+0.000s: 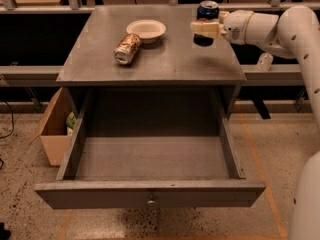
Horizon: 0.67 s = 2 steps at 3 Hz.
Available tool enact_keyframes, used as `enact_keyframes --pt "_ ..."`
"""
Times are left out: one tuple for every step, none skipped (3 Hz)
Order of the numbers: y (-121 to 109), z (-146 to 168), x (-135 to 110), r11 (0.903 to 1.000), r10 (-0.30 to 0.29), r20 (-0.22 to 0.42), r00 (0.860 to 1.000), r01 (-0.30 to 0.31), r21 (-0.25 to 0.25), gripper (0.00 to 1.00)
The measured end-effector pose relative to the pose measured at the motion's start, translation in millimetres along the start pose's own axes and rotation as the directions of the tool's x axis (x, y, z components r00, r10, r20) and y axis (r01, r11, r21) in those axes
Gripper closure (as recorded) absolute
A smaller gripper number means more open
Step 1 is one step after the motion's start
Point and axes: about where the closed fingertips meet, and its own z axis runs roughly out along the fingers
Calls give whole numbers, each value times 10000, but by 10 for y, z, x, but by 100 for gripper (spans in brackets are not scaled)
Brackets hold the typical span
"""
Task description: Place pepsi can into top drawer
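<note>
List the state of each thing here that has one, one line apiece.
pepsi can: upright, held in the end effector.
end effector: over the table's back right, shut on the pepsi can.
top drawer: pulled open, nothing inside.
brown-gold can: lying on its side on the table.
bowl: upright, looks empty.
cardboard box: on the floor, top open.

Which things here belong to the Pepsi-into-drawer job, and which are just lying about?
For the job: pepsi can, gripped by the claw above the tabletop's right rear; top drawer, pulled open.

Lying about: brown-gold can on its side; white bowl behind it; cardboard box on the floor, left.
</note>
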Motion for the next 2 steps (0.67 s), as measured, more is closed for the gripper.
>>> enact_keyframes --pt "445 -249 -139 9976 415 -135 9990 -422 -554 100" --pt "942 -478 -196 9928 758 -233 9969 -776 -914 100"
